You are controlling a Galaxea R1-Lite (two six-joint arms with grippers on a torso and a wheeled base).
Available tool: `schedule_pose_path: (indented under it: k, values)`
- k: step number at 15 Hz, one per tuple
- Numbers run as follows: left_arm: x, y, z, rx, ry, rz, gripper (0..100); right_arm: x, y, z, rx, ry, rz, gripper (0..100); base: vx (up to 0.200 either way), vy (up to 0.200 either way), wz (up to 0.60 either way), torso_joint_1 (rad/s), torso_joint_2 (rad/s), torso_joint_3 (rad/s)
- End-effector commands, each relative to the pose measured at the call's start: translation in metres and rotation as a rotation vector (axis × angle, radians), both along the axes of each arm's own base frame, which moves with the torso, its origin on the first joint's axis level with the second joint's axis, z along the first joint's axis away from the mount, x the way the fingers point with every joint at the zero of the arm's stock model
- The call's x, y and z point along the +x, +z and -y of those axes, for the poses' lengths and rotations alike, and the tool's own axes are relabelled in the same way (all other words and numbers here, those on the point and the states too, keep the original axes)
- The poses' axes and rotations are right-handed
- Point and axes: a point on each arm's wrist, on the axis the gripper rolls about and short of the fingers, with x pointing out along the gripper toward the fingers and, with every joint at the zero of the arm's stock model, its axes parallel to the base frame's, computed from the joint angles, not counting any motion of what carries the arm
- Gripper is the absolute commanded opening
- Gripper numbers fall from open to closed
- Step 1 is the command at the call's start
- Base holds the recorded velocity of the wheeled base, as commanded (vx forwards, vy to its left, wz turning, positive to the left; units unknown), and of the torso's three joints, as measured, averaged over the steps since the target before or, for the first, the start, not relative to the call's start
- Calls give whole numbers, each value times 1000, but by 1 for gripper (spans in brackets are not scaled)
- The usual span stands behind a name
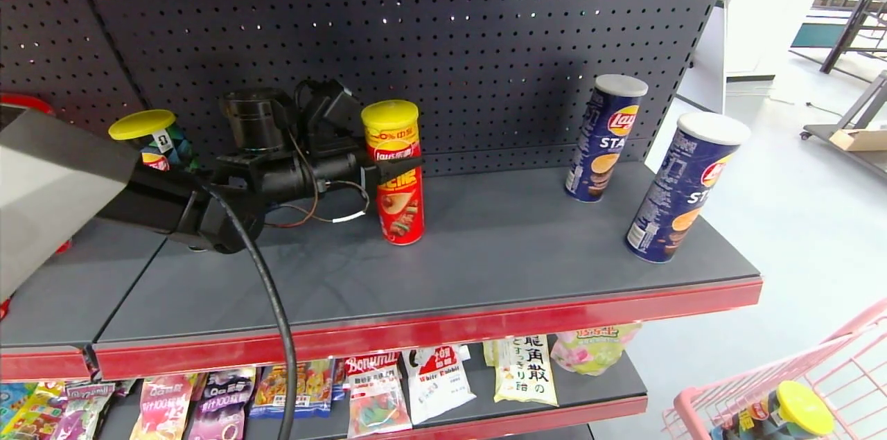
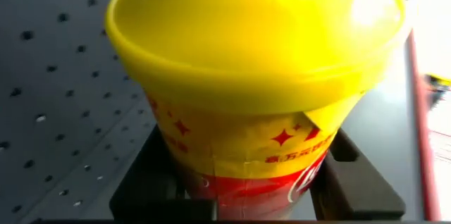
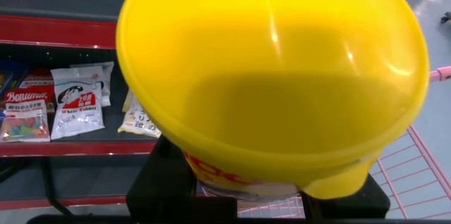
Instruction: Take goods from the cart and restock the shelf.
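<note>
A red chips can point(image 1: 398, 211) with a yellow lid stands upright on the grey shelf point(image 1: 499, 246), left of its middle. My left gripper point(image 1: 409, 164) comes in from the left and is shut on the can's upper body. In the left wrist view the can point(image 2: 268, 76) sits between the black fingers point(image 2: 352, 185), close to the pegboard. My right gripper point(image 3: 261, 196) is shut on another yellow-lidded can point(image 3: 275, 76), held above the pink cart point(image 3: 423, 175) in front of the lower shelf.
Two blue cans point(image 1: 605, 138) point(image 1: 682, 190) stand on the shelf's right side, a yellow-lidded can point(image 1: 149, 138) behind my left arm. Snack bags point(image 1: 429, 384) fill the lower shelf. The pink cart point(image 1: 831, 357) at lower right holds a yellow-lidded can point(image 1: 804, 409).
</note>
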Motion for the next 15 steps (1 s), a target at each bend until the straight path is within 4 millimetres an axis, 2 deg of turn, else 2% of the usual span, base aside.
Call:
schedule_pose_path:
  k: [1,3,6,7,8,9,11,15]
  values:
    - [-23,15,-7,-6,-32,6,0,0,2,0,0,1,4,0,0,0,0,0,0,0]
    - [-53,18,-16,0,-35,-20,0,0,2,0,0,1,4,0,0,0,0,0,0,0]
    - [-78,8,-24,13,-27,-60,0,0,2,0,0,1,4,0,0,0,0,0,0,0]
    - [-78,8,-24,13,-27,-60,0,0,2,0,0,1,4,0,0,0,0,0,0,0]
    - [-85,-3,-26,8,-25,-54,0,0,2,0,0,1,4,0,0,0,0,0,0,0]
    - [-84,-8,-26,5,-25,-42,0,0,2,0,0,1,4,0,0,0,0,0,0,0]
    - [-81,-11,-24,1,-24,-29,0,0,3,0,0,1,4,0,0,0,0,0,0,0]
    - [-92,-14,-19,-8,-50,-66,0,0,4,0,1,1,6,0,0,0,0,0,0,0]
